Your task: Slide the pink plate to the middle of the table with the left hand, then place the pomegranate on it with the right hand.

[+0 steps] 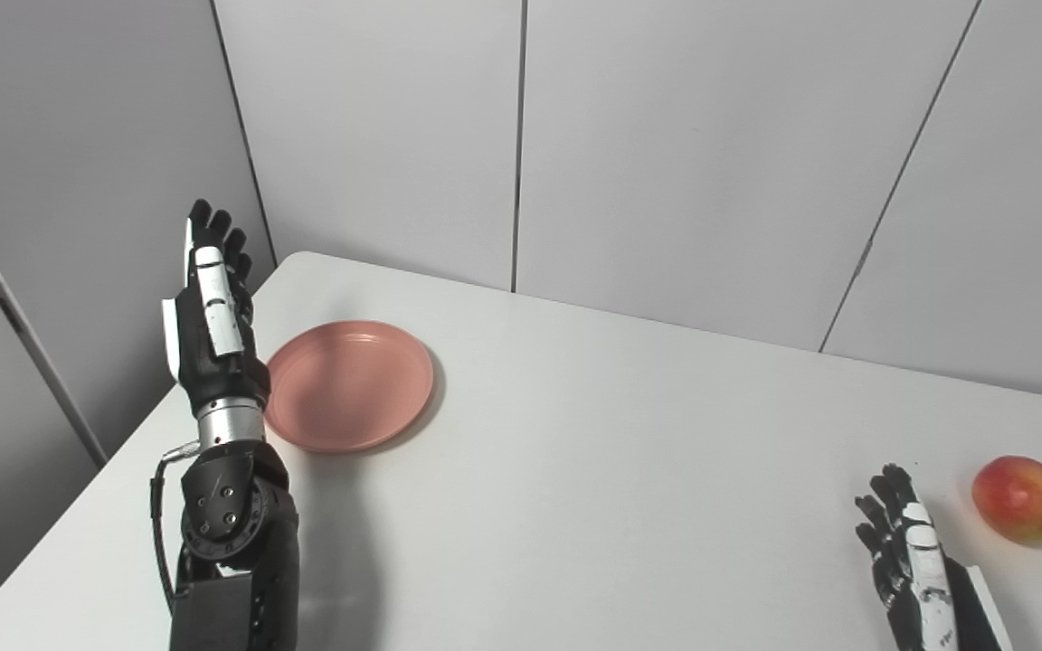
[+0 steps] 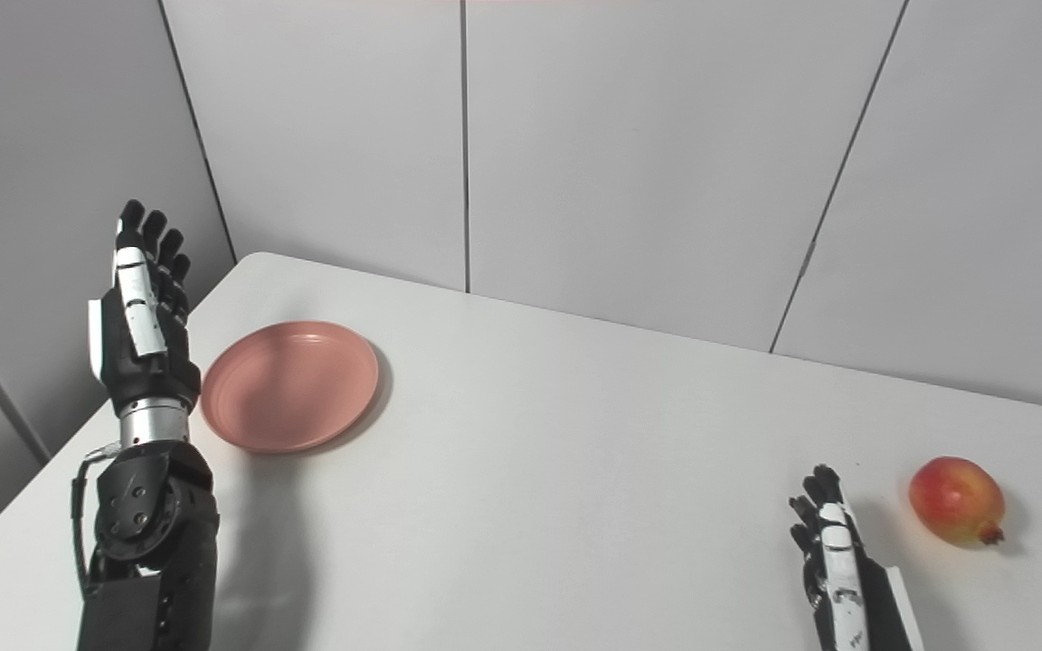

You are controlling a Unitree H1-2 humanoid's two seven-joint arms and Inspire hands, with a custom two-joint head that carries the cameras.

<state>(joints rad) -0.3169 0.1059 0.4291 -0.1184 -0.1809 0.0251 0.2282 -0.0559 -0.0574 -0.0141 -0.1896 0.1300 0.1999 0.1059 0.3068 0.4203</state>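
A pink plate [image 1: 349,384] lies empty on the white table [image 1: 620,470] near its far left corner. My left hand [image 1: 212,307] is raised upright just left of the plate, fingers straight and together, holding nothing; whether it touches the plate's rim is hidden by the wrist. A red-yellow pomegranate [image 1: 1022,499] lies on the table at the right edge. My right hand [image 1: 903,561] rests low at the bottom right, open and empty, a short way left of the pomegranate and apart from it.
Grey wall panels [image 1: 666,154] stand right behind the table's far edge and along its left side. The table's left edge [image 1: 78,506] runs close beside my left arm. A broad bare stretch of table lies between the plate and the pomegranate.
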